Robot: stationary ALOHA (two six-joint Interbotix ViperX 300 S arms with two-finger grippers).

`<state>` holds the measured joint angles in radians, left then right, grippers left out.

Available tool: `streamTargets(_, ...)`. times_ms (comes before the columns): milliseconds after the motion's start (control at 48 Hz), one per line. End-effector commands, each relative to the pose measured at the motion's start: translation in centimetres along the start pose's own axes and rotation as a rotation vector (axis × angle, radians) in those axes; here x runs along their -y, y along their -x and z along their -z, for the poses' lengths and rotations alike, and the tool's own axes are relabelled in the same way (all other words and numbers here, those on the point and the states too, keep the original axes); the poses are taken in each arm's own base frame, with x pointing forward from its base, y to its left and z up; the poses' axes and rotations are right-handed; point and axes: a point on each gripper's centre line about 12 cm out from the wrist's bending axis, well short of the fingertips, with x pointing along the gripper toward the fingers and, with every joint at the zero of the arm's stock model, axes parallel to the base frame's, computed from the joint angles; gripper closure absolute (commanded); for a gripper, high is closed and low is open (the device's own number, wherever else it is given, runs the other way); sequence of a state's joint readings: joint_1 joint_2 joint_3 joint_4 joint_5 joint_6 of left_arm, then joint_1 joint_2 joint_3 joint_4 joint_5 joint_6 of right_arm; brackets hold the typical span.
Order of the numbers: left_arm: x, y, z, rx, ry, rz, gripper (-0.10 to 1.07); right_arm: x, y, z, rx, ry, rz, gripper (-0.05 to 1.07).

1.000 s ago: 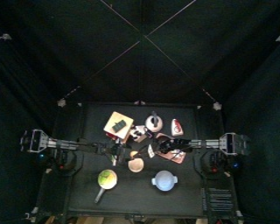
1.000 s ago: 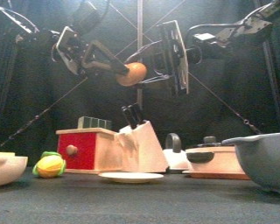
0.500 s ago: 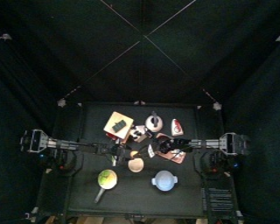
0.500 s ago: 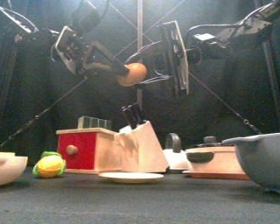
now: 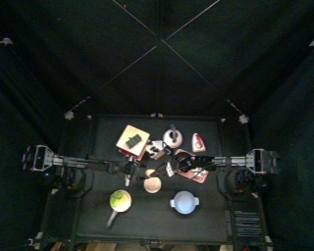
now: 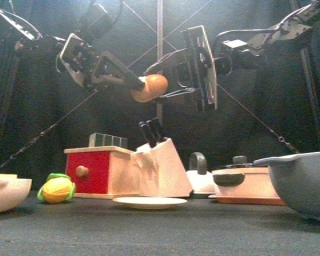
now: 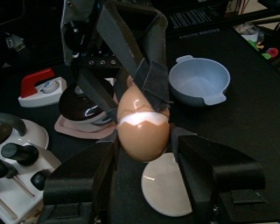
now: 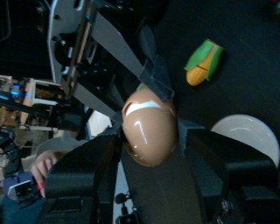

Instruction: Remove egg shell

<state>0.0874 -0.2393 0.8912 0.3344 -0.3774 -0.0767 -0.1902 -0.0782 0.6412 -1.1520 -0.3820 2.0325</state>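
Egg (image 6: 149,85) sits between the jaws of both arms, high above the bench (image 6: 163,235). Directly below the jaws lies a plate (image 6: 149,203), with a knife block (image 6: 160,165) behind it. A red box (image 6: 99,170) stands left of the block, and a bowl (image 6: 300,183) lies well right of the jaws.

Overhead, table-level front, two wrists: egg (image 6: 149,85) shared

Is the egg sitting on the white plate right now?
No, the egg is held up in the air between the two grippers, far above the white plate on the table.

Hidden and cut off

Your egg (image 6: 148,85) shows a crack line; the grey bowl (image 6: 300,181) (front view) is cut by the edge.
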Motion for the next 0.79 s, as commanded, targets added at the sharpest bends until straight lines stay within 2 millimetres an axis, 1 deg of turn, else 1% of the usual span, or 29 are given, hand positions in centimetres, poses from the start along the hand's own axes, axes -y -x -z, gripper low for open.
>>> streamTargets(0,-0.3,0.3,-1.0,0.035,0.0,-0.011,0.24,-1.3,0.8,-0.7,0.025,0.016,-0.034,0.42)
streamTargets(458,-0.1,1.5,-0.7,0.034,-0.009,-0.01,0.24,-1.4,1.2,-0.6,0.027,0.019,-0.039,0.42)
streamTargets(771,-0.1,1.6,-0.7,0.036,-0.012,-0.009,0.24,-1.4,1.4,-0.6,0.03,0.018,-0.037,0.42)
